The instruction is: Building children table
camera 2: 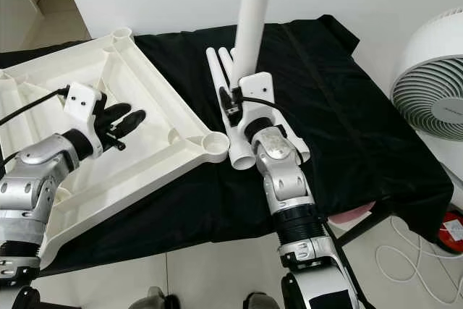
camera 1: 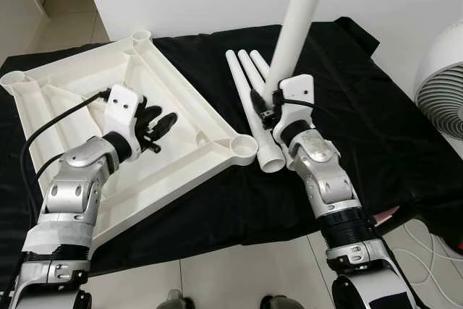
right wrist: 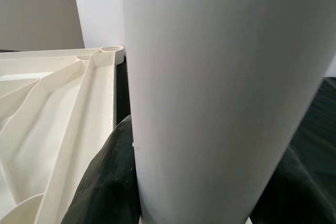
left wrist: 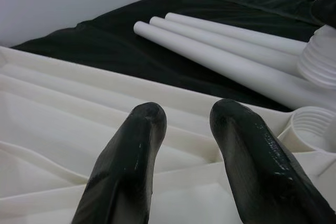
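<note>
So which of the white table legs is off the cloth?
The leg gripped in the right hand, standing nearly upright. The other three legs lie side by side on the black cloth.

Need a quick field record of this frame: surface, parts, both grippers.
surface: black cloth over a table
tabletop: white, upside down, corner sockets up
spare legs: three white tubes lying on the cloth beside the tabletop
left gripper: open, over the tabletop underside, holding nothing
right gripper: shut on a white leg, held near upright
nearest socket: empty
fan: at right
</note>
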Controlling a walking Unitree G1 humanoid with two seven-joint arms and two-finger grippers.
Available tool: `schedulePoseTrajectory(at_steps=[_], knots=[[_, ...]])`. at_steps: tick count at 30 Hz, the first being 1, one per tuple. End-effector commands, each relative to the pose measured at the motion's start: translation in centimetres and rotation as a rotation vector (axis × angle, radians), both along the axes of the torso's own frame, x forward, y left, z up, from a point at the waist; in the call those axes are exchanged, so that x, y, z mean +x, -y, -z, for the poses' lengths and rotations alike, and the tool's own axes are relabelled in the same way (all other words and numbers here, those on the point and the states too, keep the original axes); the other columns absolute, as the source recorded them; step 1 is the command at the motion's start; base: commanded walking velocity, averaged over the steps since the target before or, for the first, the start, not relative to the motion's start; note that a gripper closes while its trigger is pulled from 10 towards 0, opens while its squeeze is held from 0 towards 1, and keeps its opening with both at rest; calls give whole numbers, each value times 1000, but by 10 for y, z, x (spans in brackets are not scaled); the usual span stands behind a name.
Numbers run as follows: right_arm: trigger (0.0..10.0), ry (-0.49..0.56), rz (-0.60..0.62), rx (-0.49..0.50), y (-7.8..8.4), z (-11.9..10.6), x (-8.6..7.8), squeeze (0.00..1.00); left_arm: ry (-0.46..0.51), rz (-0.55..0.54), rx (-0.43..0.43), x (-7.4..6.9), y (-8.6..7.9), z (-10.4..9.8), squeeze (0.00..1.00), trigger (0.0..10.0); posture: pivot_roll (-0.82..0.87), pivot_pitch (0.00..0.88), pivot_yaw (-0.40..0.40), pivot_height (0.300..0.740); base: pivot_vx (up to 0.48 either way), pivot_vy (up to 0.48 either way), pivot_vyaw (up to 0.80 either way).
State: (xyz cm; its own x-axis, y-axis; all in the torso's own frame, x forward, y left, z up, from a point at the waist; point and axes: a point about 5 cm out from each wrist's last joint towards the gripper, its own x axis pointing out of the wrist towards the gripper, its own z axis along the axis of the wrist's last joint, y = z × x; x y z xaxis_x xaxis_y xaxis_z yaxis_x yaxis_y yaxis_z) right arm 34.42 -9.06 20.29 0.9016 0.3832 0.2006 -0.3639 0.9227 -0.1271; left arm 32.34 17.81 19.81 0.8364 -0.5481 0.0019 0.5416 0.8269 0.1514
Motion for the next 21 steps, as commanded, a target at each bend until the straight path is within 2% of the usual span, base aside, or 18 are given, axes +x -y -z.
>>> schedulePoseTrajectory(at_steps=[1, 3, 10, 21], knots=[[10000, -5, -31, 21, -6, -4, 1, 0, 7, -82, -17, 2, -3, -2, 0, 10000, -54, 52, 50, 740, 0, 0, 0], [10000, -38, -74, 57, -14, -3, 1, 0, 8, -75, -10, 1, -2, -1, 0, 10000, -49, 51, 46, 740, 0, 0, 0], [10000, -96, -110, 86, -20, 4, 0, 0, 5, -101, -39, -4, -5, 2, 0, 10000, -44, 51, 44, 740, 0, 0, 0], [10000, -150, -149, 79, -24, 15, -3, 0, -43, -169, -92, -27, -14, 23, 0, 10000, -31, 57, 36, 740, 0, 0, 0]])
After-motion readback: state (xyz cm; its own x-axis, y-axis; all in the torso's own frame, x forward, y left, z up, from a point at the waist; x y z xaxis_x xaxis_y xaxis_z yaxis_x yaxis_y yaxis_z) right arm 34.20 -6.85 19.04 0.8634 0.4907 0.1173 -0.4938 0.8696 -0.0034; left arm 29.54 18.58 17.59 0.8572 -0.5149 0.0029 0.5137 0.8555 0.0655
